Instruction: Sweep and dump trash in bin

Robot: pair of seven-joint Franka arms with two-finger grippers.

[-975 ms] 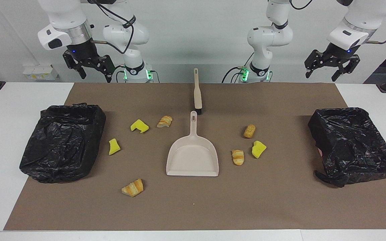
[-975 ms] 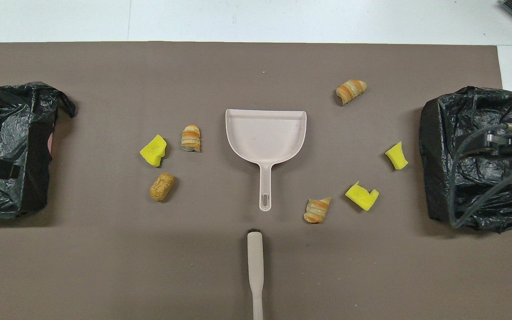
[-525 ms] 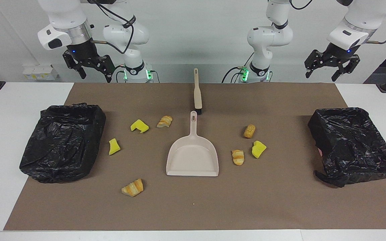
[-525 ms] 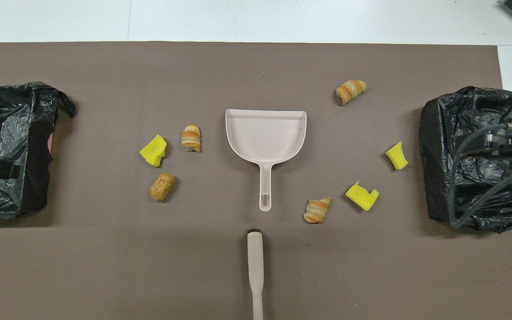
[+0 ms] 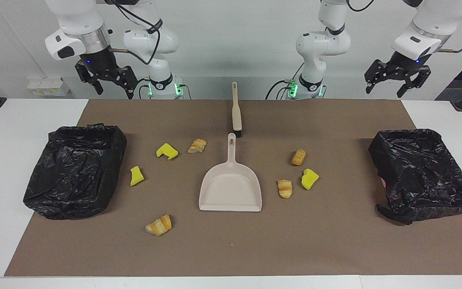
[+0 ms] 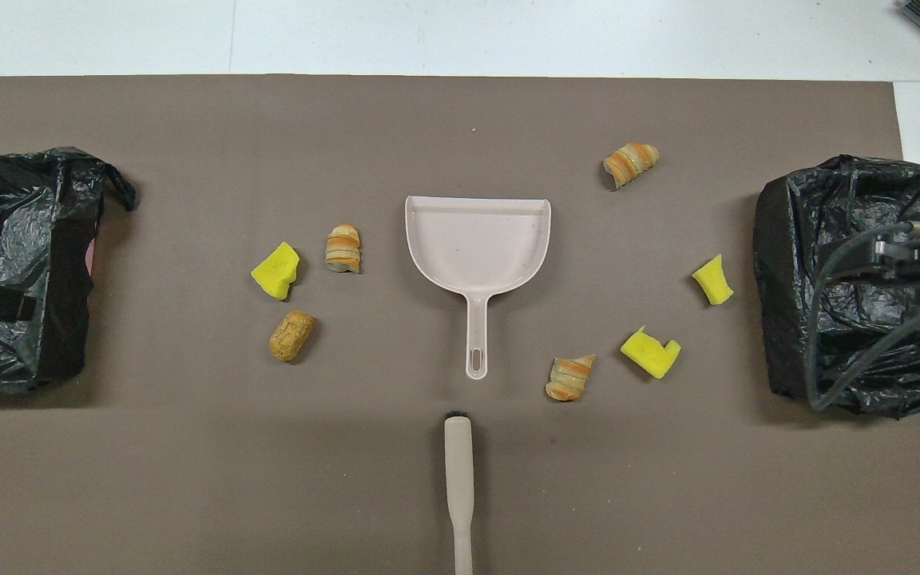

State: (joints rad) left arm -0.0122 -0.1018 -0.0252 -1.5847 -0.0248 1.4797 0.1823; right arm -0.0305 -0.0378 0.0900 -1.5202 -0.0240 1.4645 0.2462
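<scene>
Right gripper (image 5: 112,83) raised above the bin at its end of the mat, fingers spread, empty. Bin (image 5: 74,172) at the right arm's end. Trash (image 5: 167,150) scattered on the mat either side of the dustpan (image 5: 231,192). Brush (image 5: 236,106) just nearer the robots than the dustpan's handle. Second bin (image 5: 423,172) at the left arm's end. Left gripper (image 5: 389,82) raised, waiting, fingers spread, empty.

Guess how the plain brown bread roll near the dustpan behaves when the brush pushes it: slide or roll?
The brown bread roll looks rounded and oblong, so it will probably roll or veer rather than slide straight. It lies close to a yellow piece on the flat mat, so that might stop it. It seems small and probably light, so a hard stroke could send it past the dustpan.
</scene>
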